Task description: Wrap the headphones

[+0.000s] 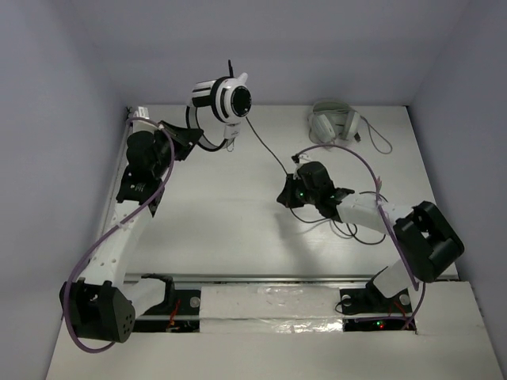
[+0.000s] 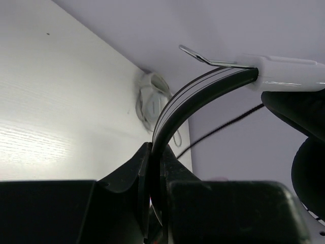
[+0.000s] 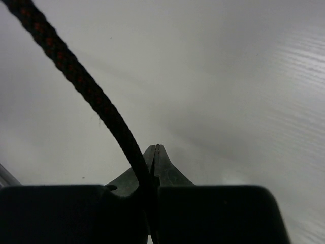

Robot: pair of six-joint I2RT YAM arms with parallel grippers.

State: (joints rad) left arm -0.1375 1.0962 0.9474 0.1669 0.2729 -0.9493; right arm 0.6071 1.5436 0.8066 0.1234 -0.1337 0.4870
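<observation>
So that the cable could be wound, it seemed, the left gripper (image 2: 155, 152) clamped the headband (image 2: 193, 94), holding the headphones (image 1: 224, 99) up at top centre, while the right gripper (image 3: 155, 152) pinched the black cable (image 3: 91, 96) shut at mid-frame.

The left wrist view's right edge cuts off the headphones (image 2: 203, 89).

Two headphones (image 1: 226, 99) (image 1: 334, 123), two arms (image 1: 127, 229) (image 1: 366, 210)
</observation>
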